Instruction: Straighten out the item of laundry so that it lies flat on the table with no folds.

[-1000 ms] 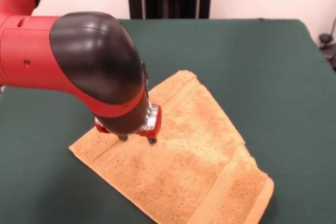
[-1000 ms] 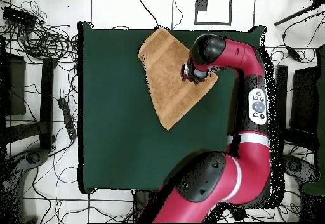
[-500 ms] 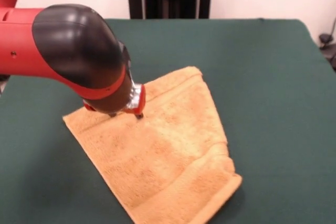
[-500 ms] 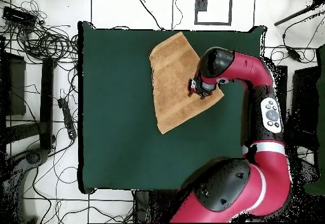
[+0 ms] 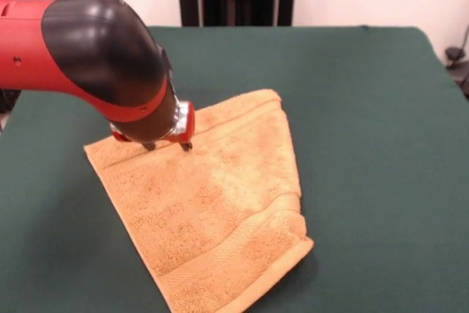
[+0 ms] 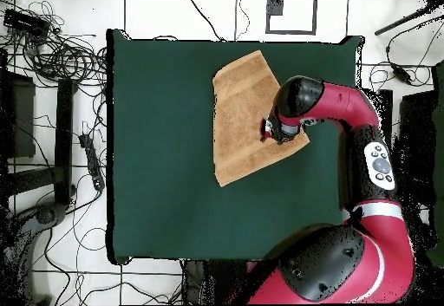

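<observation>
Claw (image 5: 168,146) on towel (image 5: 220,210), green table (image 5: 366,108).

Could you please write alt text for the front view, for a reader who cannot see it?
A red and black robot arm presses its pincer onto a golden-orange towel lying on a dark green table. The towel looks folded, roughly four-sided, not spread flat.

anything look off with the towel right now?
Yes. The towel is not spread out: it shows as an uneven four-sided shape, apparently folded over itself, with a doubled edge at its near corner. It also sits askew to the table edges. The gripper is down on its far-left part.
</observation>
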You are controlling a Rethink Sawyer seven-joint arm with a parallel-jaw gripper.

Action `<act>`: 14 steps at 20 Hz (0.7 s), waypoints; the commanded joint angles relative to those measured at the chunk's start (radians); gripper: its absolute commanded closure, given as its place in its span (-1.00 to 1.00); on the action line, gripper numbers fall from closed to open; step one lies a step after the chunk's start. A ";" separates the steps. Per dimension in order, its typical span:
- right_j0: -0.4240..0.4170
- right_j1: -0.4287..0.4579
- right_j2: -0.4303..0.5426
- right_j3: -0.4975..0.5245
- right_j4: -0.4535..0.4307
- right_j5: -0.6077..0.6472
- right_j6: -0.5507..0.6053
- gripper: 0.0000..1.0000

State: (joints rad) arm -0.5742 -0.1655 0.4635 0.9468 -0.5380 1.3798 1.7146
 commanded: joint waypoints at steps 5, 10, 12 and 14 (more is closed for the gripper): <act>0.000 0.016 -0.024 0.159 -0.142 -0.056 -0.393 -1.00; -0.007 -0.032 -0.033 0.176 -0.166 -0.032 -0.434 -1.00; -0.015 -0.045 -0.029 0.173 -0.166 -0.015 -0.451 -1.00; -0.024 -0.070 -0.027 0.196 -0.154 -0.001 -0.447 -1.00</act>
State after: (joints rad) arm -0.5825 -0.2007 0.4623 0.9952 -0.6177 1.3654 1.6061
